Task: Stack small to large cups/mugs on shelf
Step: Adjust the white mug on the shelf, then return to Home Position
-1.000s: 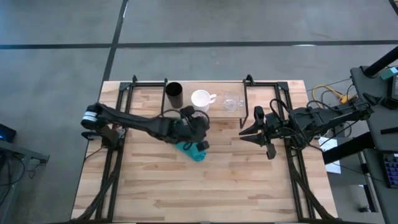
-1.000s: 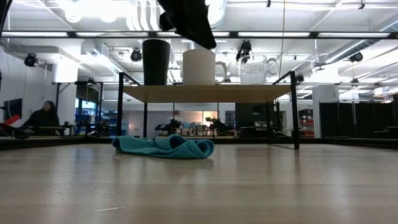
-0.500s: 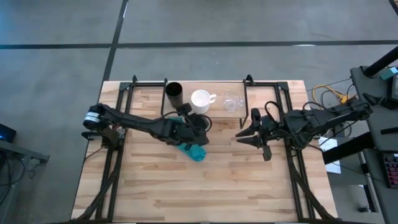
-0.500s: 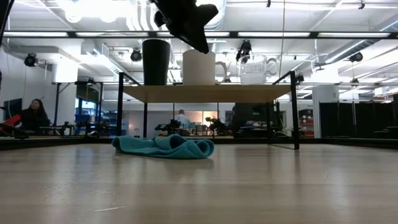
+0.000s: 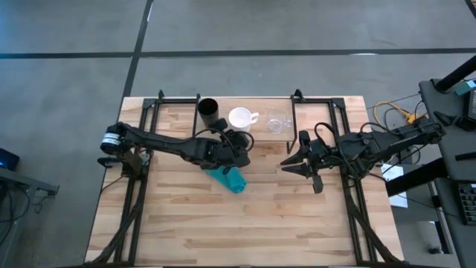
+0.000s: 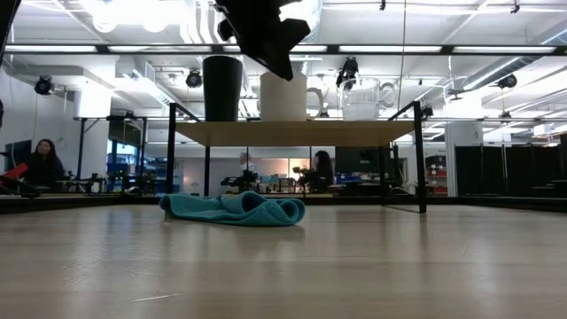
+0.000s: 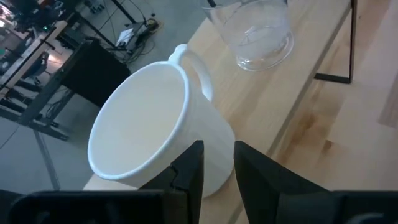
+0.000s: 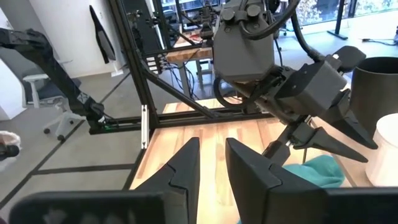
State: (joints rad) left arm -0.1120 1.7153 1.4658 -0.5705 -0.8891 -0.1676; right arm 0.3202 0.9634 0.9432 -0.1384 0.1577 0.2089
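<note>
Inspecting the shelf, we find black cup, mug and glass standing in a row, none nested. Left tool hovers before the mug, fingers slightly parted, empty. Right tool waits over the desk, likewise empty. We judge stacking not begun.

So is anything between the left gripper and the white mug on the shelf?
Nothing visible. The left gripper sits right in front of the white mug, looking straight at it. The black cup and glass cup stand to either side of the mug, and the teal cloth lies on the table below.
</note>
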